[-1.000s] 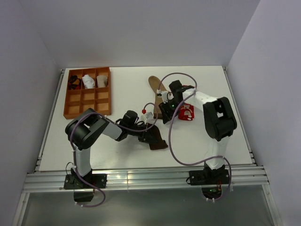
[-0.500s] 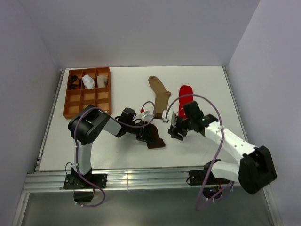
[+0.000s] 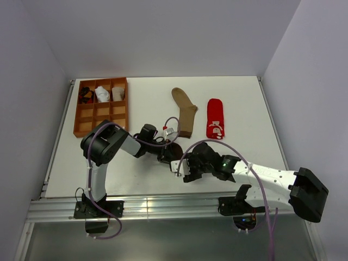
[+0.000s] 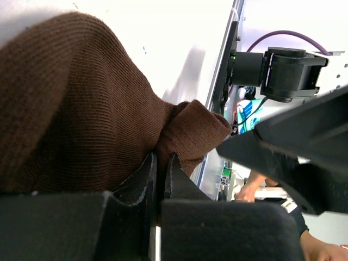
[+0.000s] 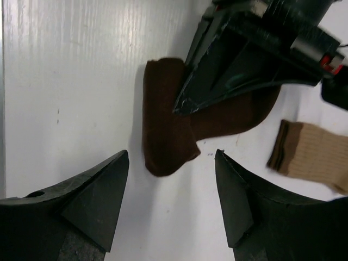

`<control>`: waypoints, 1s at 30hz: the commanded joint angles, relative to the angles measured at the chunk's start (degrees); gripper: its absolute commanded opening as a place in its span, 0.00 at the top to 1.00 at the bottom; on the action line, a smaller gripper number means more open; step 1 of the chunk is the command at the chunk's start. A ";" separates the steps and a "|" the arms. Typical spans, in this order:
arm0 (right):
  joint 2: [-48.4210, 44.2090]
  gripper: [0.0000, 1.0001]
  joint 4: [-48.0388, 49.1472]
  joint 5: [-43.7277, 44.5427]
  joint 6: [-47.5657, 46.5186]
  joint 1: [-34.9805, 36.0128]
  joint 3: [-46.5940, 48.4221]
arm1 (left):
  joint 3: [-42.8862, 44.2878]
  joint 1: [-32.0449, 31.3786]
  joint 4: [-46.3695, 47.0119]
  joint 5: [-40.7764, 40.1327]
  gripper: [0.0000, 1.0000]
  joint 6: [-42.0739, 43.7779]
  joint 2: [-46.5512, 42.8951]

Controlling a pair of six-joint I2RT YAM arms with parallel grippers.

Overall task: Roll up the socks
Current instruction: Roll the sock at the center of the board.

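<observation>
Near the middle of the counter (image 3: 136, 179), a little toward its front edge, the dark brown sock (image 5: 163, 141) lay folded over on itself. The left claw (image 4: 160, 160) had its fingers pressed together almost flat and pinched a bunched fold of the ribbed fabric at their tips. From overhead that claw sat on top of the sock and hid most of it. The right claw (image 5: 171, 157) was spread wide, holding nothing. Its two dark fingers (image 5: 92, 201) stood to either side of the sock's folded end, apart from it, with white counter showing in both gaps. The right arm (image 3: 261, 176) lay stretched low along the front of the counter, reaching in from the right, so the two claws met nearly nose to nose. Just beyond the brown sock lay the tan sock (image 3: 186, 114), its cuff end close by. The red sock (image 3: 215, 118) lay flat to the right of it, apart. Bare counter stretched to the left of the brown sock and in front of it up to the metal rail (image 3: 163, 205) at the edge. A brown tray (image 3: 77, 109) sat well off in the far left corner, small sock bundles (image 3: 102, 93) in its back row.
</observation>
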 commanded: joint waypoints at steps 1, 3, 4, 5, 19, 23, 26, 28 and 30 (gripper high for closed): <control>0.44 0.28 7.19 5.80 -1.21 3.80 -2.02 | -4.15 0.46 -11.49 -13.60 1.00 7.03 5.99; 1.05 0.28 8.69 6.68 -1.57 6.25 -2.56 | -3.89 0.46 -11.92 -13.60 1.00 7.12 6.17; 1.23 0.29 8.78 6.60 -1.48 6.96 -2.91 | -3.80 0.46 -12.01 -13.60 1.00 7.20 6.17; 1.84 0.30 8.69 6.51 -1.48 7.49 -3.09 | -3.80 0.55 -12.10 -13.51 1.00 7.29 6.17; 12.39 0.35 18.96 12.75 -5.96 9.17 -4.41 | -3.71 0.46 -12.28 -12.72 1.00 7.38 6.70; 15.11 0.39 20.03 12.75 -6.49 9.17 -4.32 | -3.80 0.55 -11.93 -12.02 1.00 7.29 6.61; 18.01 0.62 19.42 14.33 -6.32 8.99 -3.09 | -3.89 0.46 -11.31 -11.23 1.00 7.20 6.35; 18.72 0.76 17.49 13.20 -5.88 8.38 -1.86 | -4.15 0.38 -11.05 -11.06 1.00 7.21 5.65; 19.08 0.76 15.21 11.71 -5.61 7.50 -0.81 | -4.15 0.38 -11.57 -11.66 1.00 7.12 4.33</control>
